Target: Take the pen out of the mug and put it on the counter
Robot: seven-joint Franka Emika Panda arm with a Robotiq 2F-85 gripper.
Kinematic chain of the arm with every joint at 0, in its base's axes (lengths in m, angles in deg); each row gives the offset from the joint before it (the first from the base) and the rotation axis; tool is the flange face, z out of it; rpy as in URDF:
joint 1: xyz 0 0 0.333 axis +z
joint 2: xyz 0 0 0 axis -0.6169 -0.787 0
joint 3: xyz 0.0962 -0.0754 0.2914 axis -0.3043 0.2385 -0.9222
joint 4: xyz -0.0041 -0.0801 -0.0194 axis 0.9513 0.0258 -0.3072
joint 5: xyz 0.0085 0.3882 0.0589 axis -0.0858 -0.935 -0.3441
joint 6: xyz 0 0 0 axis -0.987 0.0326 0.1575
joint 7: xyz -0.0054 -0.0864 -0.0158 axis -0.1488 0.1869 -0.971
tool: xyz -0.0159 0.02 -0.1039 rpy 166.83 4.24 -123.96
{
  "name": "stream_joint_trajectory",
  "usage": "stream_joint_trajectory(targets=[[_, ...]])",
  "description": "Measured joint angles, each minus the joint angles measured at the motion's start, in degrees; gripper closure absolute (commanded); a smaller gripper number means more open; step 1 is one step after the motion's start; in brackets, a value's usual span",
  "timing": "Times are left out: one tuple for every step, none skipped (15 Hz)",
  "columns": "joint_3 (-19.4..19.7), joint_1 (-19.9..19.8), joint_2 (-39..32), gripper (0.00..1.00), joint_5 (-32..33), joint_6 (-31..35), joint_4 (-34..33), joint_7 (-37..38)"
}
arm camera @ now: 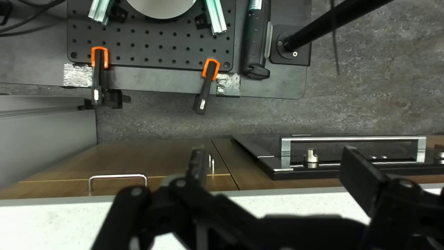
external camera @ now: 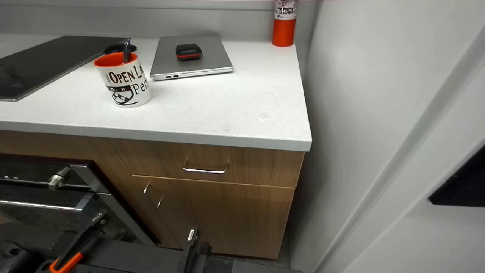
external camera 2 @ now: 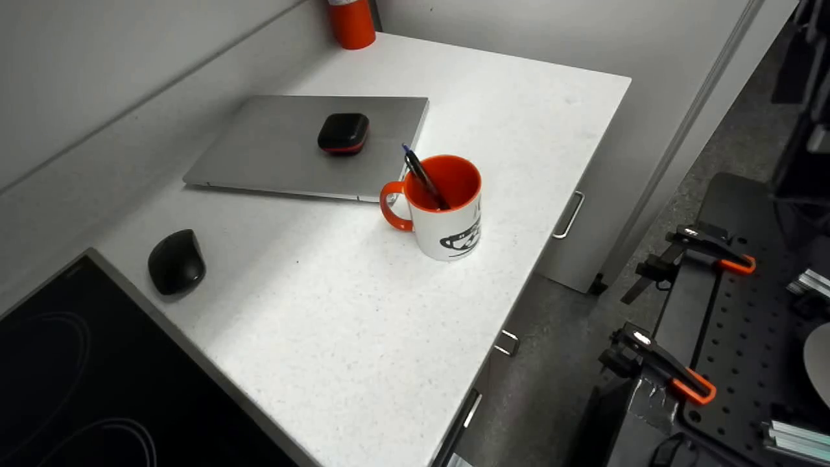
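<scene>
The dark pen [external camera 2: 425, 176] is in the mug [external camera 2: 430, 230], leaning toward eleven o'clock in an exterior view, its blue end above the orange-red rim. The mug stands upright on the white tabletop [external camera 2: 337, 298], handle at nine o'clock. From it, a closed grey laptop [external camera 2: 272, 143] lies at ten o'clock with a black case [external camera 2: 343, 133] on top; a black mouse [external camera 2: 176, 263] sits near nine, a dark cooktop [external camera 2: 117, 376] at eight. In the wrist view the gripper [arm camera: 274, 156] has its fingers [arm camera: 362, 180] spread wide apart; between them I see wooden cabinets [arm camera: 166, 158] and an oven [arm camera: 333, 149].
</scene>
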Motion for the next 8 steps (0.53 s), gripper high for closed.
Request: stream_joint_trajectory(targets=[[0.0,0.0,0.0,0.0,0.0,0.0,0.0,0.0],[-0.1,-0.1,0.0,0.0,0.0,0.3,0.0,0.0],[-0.2,-0.2,-0.2,0.0,0.0,1.8,0.1,-0.1],[-0.4,-0.3,-0.6,0.0,0.0,5.0,0.2,-0.1],[-0.4,-0.4,-1.6,0.0,0.0,9.3,0.5,-0.1],[-0.4,-0.4,-2.9,0.0,0.0,13.8,0.7,-0.2],[-0.4,-0.5,-4.8,0.0,0.0,18.3,0.8,-0.2],[-0.4,-0.6,-6.9,0.0,0.2,22.7,0.9,-0.3]])
